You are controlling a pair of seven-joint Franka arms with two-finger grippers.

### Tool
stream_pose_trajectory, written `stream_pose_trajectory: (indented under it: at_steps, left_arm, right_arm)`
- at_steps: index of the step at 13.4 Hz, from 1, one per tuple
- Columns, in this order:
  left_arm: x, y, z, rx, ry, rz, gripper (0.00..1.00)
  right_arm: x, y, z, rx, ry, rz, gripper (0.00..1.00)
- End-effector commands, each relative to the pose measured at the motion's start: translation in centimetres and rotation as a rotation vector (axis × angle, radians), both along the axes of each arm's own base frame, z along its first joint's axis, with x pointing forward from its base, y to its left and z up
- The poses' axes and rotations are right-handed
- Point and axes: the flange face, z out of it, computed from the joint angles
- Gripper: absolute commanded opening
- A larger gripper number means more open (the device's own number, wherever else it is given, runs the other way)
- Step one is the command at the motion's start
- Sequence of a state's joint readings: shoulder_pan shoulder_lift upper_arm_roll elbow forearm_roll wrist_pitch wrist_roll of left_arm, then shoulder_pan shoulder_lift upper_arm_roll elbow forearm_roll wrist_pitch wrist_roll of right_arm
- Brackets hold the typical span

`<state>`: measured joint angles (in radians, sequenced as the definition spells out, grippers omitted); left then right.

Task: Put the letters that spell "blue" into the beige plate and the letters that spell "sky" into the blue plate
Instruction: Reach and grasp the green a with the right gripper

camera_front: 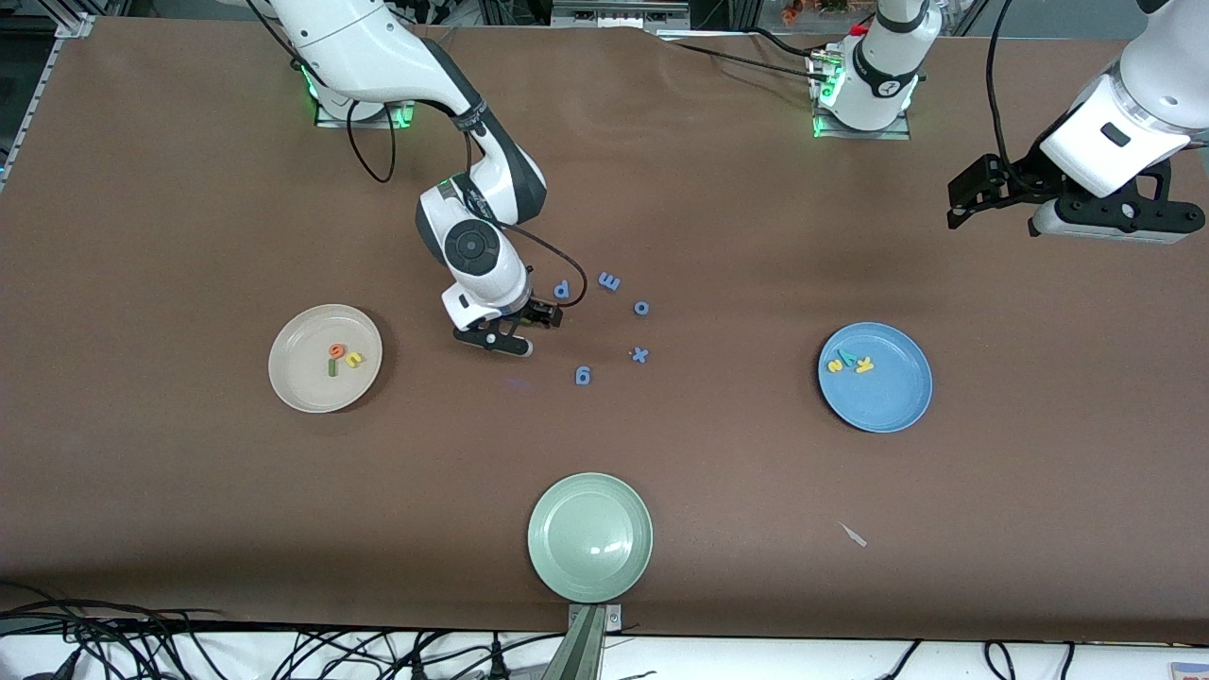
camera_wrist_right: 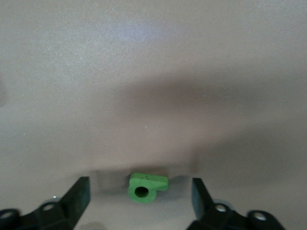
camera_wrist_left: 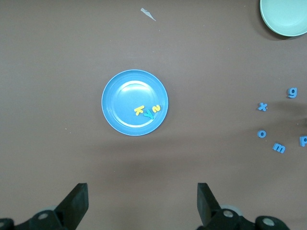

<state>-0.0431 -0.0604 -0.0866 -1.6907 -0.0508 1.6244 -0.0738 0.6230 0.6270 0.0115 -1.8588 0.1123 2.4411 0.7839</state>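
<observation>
My right gripper (camera_front: 515, 331) is down at the table beside the blue p, open. In the right wrist view the green b (camera_wrist_right: 146, 187) lies flat between its fingertips (camera_wrist_right: 82, 188), with a gap on each side. The beige plate (camera_front: 302, 378) holds the orange e (camera_front: 336, 350), yellow u (camera_front: 353, 360) and dark green l (camera_front: 332, 367). The blue plate (camera_front: 888, 401) holds the yellow z (camera_front: 835, 365), teal y (camera_front: 847, 357) and yellow k (camera_front: 863, 365). My left gripper (camera_front: 973, 194) waits high above its end of the table, open and holding nothing.
Blue letters lie mid-table: p (camera_front: 562, 289), m (camera_front: 609, 281), o (camera_front: 641, 308), x (camera_front: 639, 355), g (camera_front: 583, 376). A pale green plate (camera_front: 589, 557) sits nearest the front camera. A small white scrap (camera_front: 853, 535) lies beside it, toward the left arm's end.
</observation>
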Motion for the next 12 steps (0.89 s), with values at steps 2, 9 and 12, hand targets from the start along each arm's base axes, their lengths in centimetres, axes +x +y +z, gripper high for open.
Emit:
stream_pose_trajectory:
  at_steps: [2,9,12]
  left_arm:
    - [0.19,-0.25,0.69,0.019,0.002,-0.015,1.0]
    - [0.2,-0.18,0.69,0.017,0.002,-0.015,1.0]
    - [0.2,-0.18,0.69,0.017,0.002,-0.015,1.0]
  right_arm:
    - [-0.44,0.18,-0.42,0.005,-0.005,-0.014,0.75]
    - [-0.46,0.17,-0.51,0.005,-0.003,-0.012,0.4]
    - [-0.48,0.16,-0.53,0.004,-0.002,-0.012,0.33]
